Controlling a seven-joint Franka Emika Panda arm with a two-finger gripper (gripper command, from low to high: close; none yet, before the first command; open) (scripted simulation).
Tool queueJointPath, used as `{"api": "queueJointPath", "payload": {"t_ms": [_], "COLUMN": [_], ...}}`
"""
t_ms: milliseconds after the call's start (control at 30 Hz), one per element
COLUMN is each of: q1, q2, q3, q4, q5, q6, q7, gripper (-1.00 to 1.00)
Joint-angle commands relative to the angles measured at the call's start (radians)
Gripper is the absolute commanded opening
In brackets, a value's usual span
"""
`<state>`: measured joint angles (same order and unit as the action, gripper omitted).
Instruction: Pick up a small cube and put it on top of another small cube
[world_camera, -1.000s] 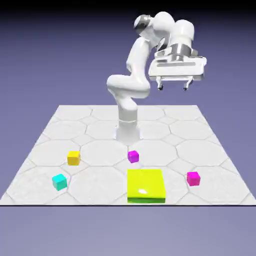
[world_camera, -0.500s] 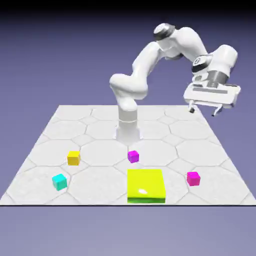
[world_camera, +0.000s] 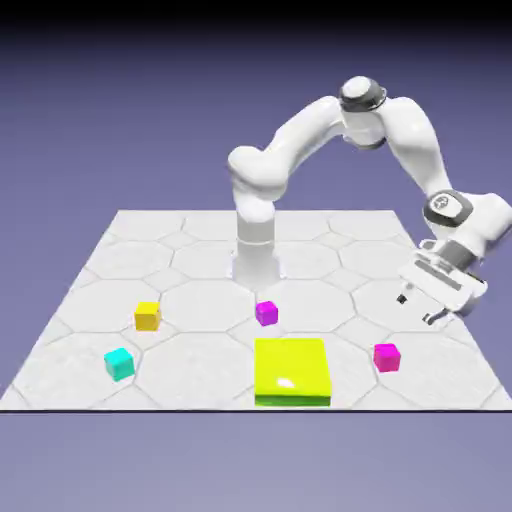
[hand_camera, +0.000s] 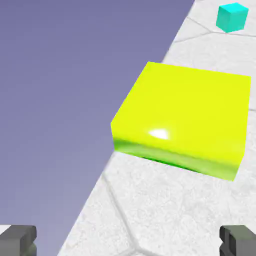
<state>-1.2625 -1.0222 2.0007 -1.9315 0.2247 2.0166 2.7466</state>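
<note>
Two magenta cubes on table (world_camera: 110, 260): small cube (world_camera: 386, 356) near my gripper (world_camera: 417, 308), fingers spread wide, empty; another small cube (world_camera: 266, 313) behind yellow slab (world_camera: 291, 370).

Even, bright rendered light, sharp throughout; a white glare spot sits on the yellow slab (hand_camera: 185, 115).

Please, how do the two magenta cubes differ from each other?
The pink cube has a redder, hot-pink tint; the purple cube is more violet. The pink cube lies near the exterior view's right, beside the yellow slab; the purple cube lies behind the slab, nearer the robot's base. The open hand hovers closer to the pink cube. Both are the same small size, resting on the table, untouched.
</note>
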Motion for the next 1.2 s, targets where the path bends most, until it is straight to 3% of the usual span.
{"api": "queueJointPath", "payload": {"t_ms": [0,133,400,433,767,1167], "q1": [-0.023,-0.091,0.001,0.001,-0.091,-0.52], "q2": [-0.008,-0.032,-0.314,-0.314,-0.032,0.186], "q3": [0.036,0.142,0.047,0.047,0.142,-0.067], "q4": [0.016,0.062,0.022,0.022,0.062,-0.372], "q5": [0.004,0.016,0.344,0.344,0.016,-0.191], "q6": [-0.019,-0.072,-0.031,-0.031,-0.072,0.184], "q7": [0.036,0.142,-0.049,-0.049,0.142,0.139], "gripper": [0.0,0.0,0.0,-1.0,-1.0,-1.0]}}
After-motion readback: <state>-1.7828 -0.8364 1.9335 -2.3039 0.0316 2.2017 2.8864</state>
